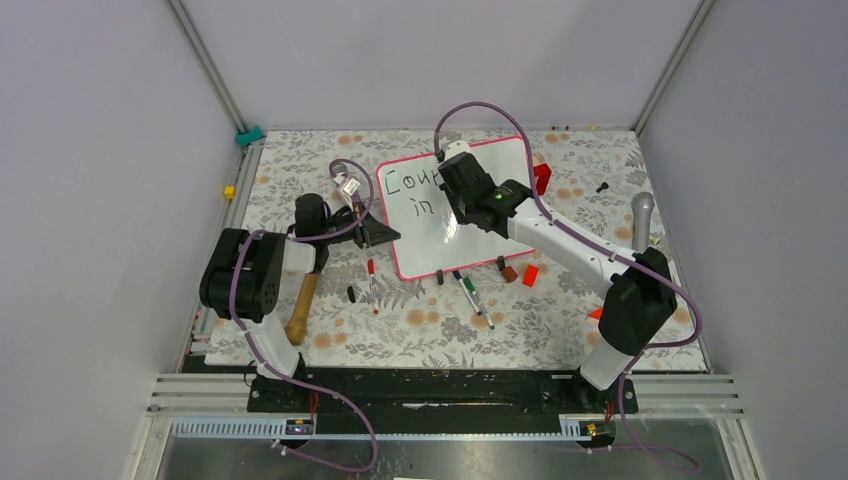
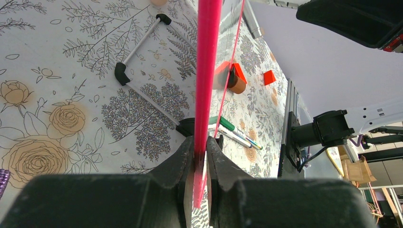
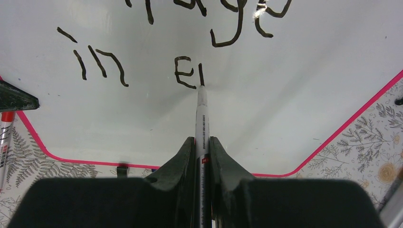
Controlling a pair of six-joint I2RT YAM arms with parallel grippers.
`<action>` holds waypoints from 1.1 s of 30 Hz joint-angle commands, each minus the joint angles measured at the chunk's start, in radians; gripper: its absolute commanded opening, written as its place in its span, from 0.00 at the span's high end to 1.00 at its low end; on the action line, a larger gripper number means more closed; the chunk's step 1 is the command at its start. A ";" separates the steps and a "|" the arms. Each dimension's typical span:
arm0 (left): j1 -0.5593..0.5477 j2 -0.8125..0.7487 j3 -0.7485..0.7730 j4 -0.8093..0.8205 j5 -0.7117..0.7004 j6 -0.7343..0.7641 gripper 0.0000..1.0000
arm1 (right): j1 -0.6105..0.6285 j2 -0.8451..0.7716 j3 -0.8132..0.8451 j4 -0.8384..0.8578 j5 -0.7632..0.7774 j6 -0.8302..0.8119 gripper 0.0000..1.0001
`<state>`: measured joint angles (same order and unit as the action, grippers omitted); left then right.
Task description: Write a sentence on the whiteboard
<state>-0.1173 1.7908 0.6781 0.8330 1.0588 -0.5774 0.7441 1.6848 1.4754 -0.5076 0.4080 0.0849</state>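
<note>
The whiteboard (image 1: 428, 248), glossy white with a thin pink-red frame, lies mid-table. The sentence shows as black lettering "Cour" (image 1: 410, 182) with "in" under it. In the right wrist view I read the end of "Courage" (image 3: 228, 19), "in" (image 3: 100, 64) and "E" plus one stroke (image 3: 186, 73). My right gripper (image 3: 202, 142) is shut on a white marker (image 3: 201, 118); its tip touches the whiteboard (image 3: 285, 85) at that stroke. It hovers over the board (image 1: 468, 200). My left gripper (image 2: 202, 147) is shut on the whiteboard's pink edge (image 2: 208, 71), at the board's left side (image 1: 378, 233).
Loose markers (image 1: 470, 292) and a red-capped one (image 1: 372, 280) lie in front of the board. A red block (image 1: 530, 275), a brown block (image 1: 509, 272) and another red block (image 1: 541, 178) sit at its right. A wooden-handled tool (image 1: 300, 305) lies left, a grey cylinder (image 1: 642, 220) right.
</note>
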 commanded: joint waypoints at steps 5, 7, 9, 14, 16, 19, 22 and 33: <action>0.021 -0.004 -0.015 0.008 -0.051 0.017 1.00 | -0.011 0.015 0.053 -0.017 0.042 -0.005 1.00; 0.021 -0.004 -0.014 0.008 -0.050 0.018 1.00 | -0.011 0.019 0.062 -0.019 0.044 -0.005 1.00; 0.021 -0.004 -0.013 0.008 -0.050 0.017 1.00 | -0.014 0.022 0.072 -0.020 0.046 -0.006 1.00; 0.022 -0.003 -0.013 0.008 -0.051 0.018 1.00 | -0.018 0.039 0.099 -0.030 0.049 -0.012 1.00; 0.021 -0.004 -0.013 0.008 -0.050 0.018 1.00 | -0.019 0.045 0.108 -0.032 0.050 -0.013 1.00; 0.021 -0.004 -0.014 0.008 -0.050 0.017 1.00 | -0.022 0.054 0.120 -0.032 0.058 -0.015 1.00; 0.021 -0.004 -0.014 0.008 -0.052 0.018 1.00 | -0.027 0.060 0.131 -0.035 0.063 -0.017 1.00; 0.021 -0.004 -0.014 0.007 -0.050 0.017 1.00 | -0.033 0.062 0.161 -0.045 0.059 -0.024 1.00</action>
<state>-0.1173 1.7908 0.6781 0.8326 1.0592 -0.5777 0.7223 1.7378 1.5959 -0.5514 0.4301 0.0750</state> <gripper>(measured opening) 0.117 0.174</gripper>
